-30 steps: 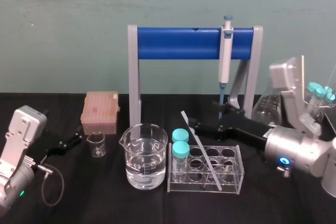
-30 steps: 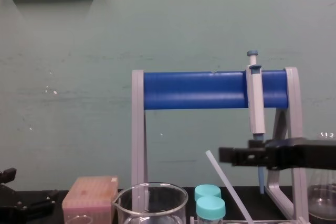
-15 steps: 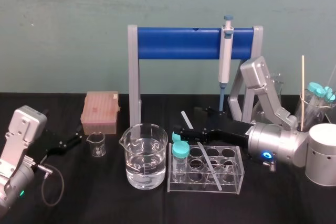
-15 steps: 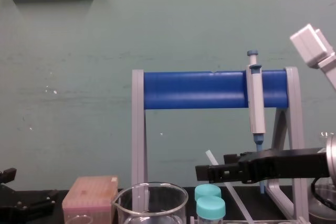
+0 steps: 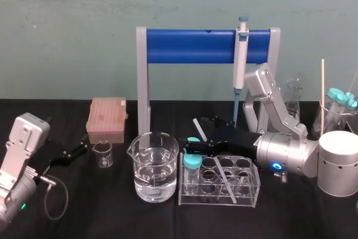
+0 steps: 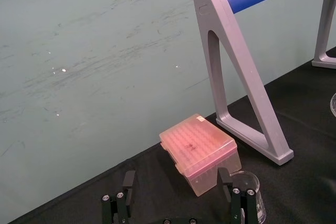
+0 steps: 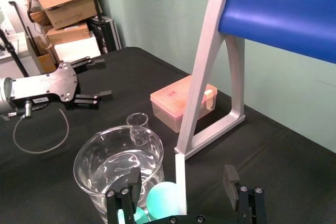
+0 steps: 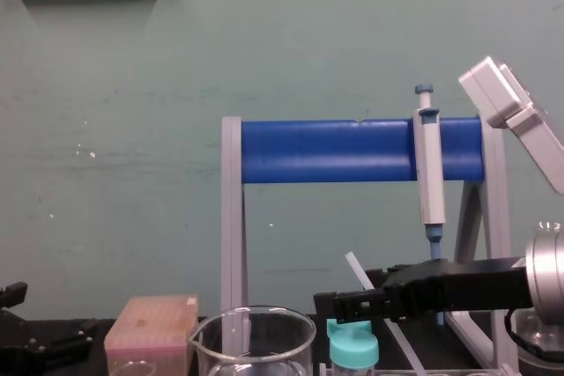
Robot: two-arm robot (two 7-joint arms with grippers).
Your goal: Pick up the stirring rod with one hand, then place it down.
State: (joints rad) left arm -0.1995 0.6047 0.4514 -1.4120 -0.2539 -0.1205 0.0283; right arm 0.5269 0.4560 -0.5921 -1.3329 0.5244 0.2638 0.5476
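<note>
My right gripper [image 5: 193, 143] is stretched to the left, low over the clear tube rack [image 5: 254, 187] in the middle of the table [image 5: 100, 211]. Its jaws are spread. In the right wrist view the stirring rod [image 7: 180, 187] stands in the gap between them, and I cannot tell if either jaw touches it. The rod leans in the rack: its lower end sits in a near cell and its upper end tilts to the far left, just beside the teal caps [image 5: 192, 162]. The large beaker [image 5: 155, 166] with water is just left of the rack. Behind them the pipette [image 5: 240, 60] hangs on the blue stand [image 5: 190, 46]. My left gripper [image 5: 78, 150] is low at the left side of the table with its jaws spread, near the pink tip box [image 5: 106, 118] and the small beaker [image 5: 103, 154].
</note>
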